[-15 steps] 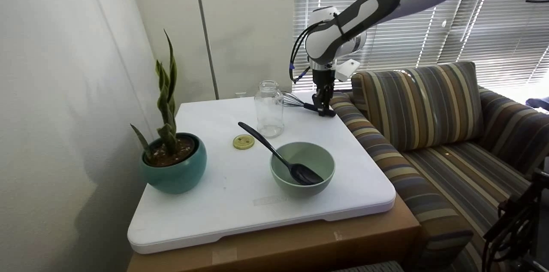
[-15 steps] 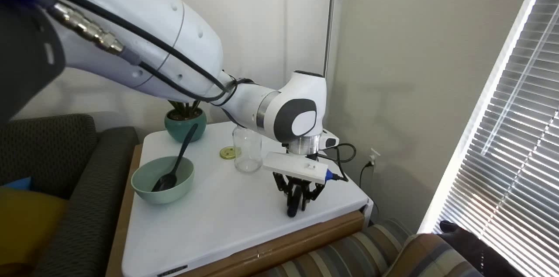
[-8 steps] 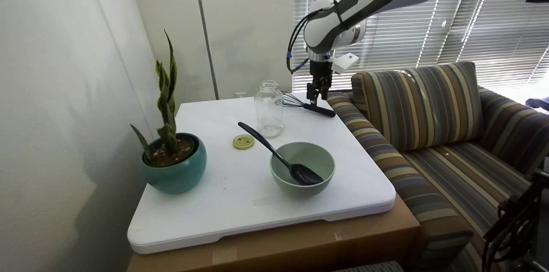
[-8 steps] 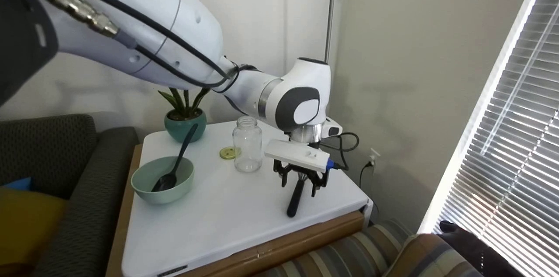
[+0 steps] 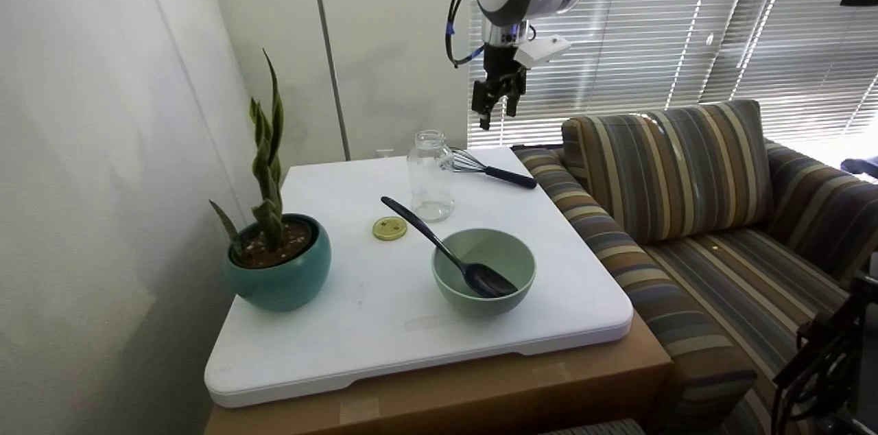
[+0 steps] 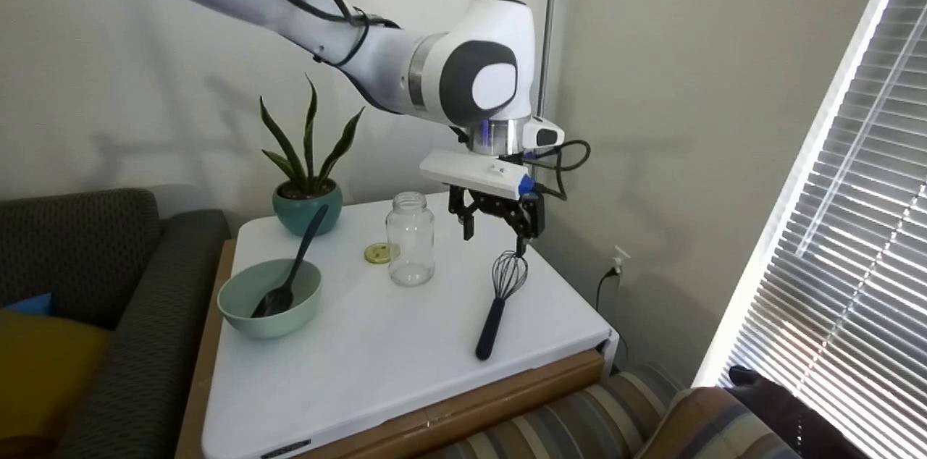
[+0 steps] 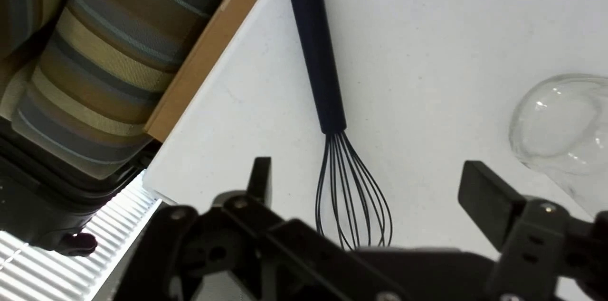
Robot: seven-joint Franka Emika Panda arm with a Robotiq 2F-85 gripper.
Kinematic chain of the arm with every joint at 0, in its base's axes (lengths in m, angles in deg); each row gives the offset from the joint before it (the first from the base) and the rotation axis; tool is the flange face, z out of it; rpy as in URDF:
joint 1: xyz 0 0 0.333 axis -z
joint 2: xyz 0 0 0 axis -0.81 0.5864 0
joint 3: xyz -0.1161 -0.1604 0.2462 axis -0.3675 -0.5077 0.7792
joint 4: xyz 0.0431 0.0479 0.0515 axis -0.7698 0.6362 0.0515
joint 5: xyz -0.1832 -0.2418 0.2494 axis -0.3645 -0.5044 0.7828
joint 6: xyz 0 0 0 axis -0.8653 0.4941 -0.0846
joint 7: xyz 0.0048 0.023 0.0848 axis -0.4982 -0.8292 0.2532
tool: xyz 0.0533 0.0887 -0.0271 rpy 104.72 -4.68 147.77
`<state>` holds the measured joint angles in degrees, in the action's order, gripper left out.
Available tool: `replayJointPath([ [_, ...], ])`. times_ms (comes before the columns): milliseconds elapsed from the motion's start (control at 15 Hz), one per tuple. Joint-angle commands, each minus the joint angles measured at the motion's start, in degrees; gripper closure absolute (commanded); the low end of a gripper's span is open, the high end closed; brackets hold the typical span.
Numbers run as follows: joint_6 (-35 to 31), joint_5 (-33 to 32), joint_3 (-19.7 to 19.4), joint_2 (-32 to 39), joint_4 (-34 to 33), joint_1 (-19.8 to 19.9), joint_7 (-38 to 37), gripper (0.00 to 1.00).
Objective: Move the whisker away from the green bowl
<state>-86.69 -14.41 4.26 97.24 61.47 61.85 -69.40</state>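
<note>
The whisker (image 5: 511, 178) lies flat near the table's far corner, its black handle toward the striped armchair. In an exterior view its wire head partly shows behind the glass jar. The green bowl (image 5: 473, 307) stands well apart from it, toward the opposite side of the table; the bowl (image 6: 271, 325) holds a black spoon (image 6: 275, 302). Above the table hangs my gripper (image 6: 495, 240), open, its fingers wide apart and holding nothing. In the wrist view the gripper (image 7: 368, 173) hovers over the whisker (image 7: 318, 54) without touching it; the end of the wire head is hidden by the gripper's body.
A clear glass jar (image 5: 431, 178) stands between whisker and bowl, close to the wire head. A yellow lid (image 5: 389, 228) lies beside it. A teal pot with a plant (image 5: 281, 277) sits along the wall side. The striped armchair (image 5: 658, 181) borders the table (image 5: 329, 346).
My gripper has opened and let go of the whisker's handle, then risen well above the table and shifted toward the wire head. The whisker and bowl have stayed in place.
</note>
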Motion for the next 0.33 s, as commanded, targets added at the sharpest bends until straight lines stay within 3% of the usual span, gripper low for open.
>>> replayJointPath([
  [0, 0.24, 0.16, -0.17, -1.50, 1.31, -0.47, -0.76, 0.00],
  [267, 0.23, 0.17, -0.23, -5.03, 5.53, -1.04, -1.70, 0.00],
])
